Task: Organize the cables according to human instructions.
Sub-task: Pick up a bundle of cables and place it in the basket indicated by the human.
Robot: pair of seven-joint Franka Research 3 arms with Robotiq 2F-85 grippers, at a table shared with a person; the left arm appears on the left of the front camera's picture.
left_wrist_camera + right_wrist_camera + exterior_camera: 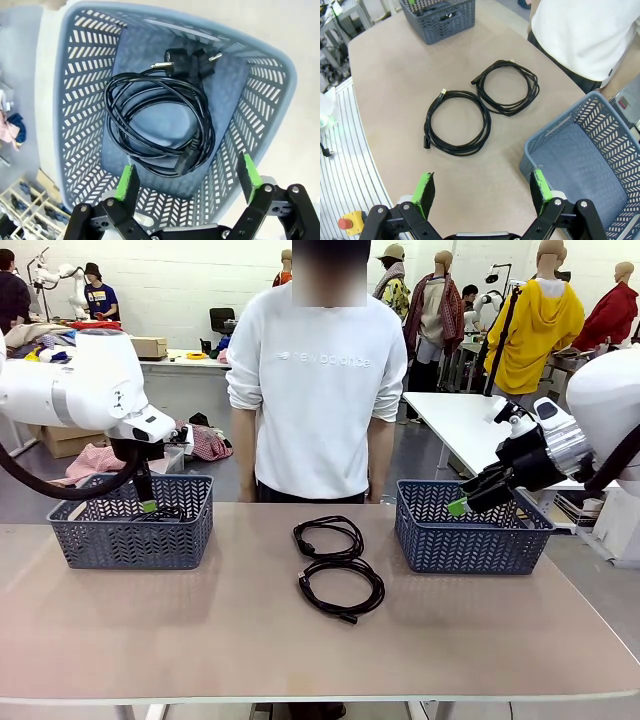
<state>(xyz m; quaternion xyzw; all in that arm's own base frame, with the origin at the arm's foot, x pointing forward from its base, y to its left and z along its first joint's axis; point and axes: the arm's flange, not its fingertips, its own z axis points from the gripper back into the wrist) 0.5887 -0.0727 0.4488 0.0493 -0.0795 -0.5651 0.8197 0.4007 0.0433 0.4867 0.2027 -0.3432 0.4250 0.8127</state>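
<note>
Two coiled black cables lie in the middle of the table, the farther cable (328, 537) (507, 86) touching the nearer cable (341, 588) (456, 121). Two more coiled cables lie inside the left basket (133, 521) (75, 95), their plug ends at one side of the floor. My left gripper (147, 505) (187, 180) hangs open above that basket, holding nothing. Over the near left corner of the right basket (470, 528) (590, 150), my right gripper (460, 506) (482, 190) is open and holds nothing.
A person in a white sweatshirt (318, 390) stands at the far edge of the table between the two baskets, arms down. The tabletop (200, 630) has free room in front of the cables and baskets.
</note>
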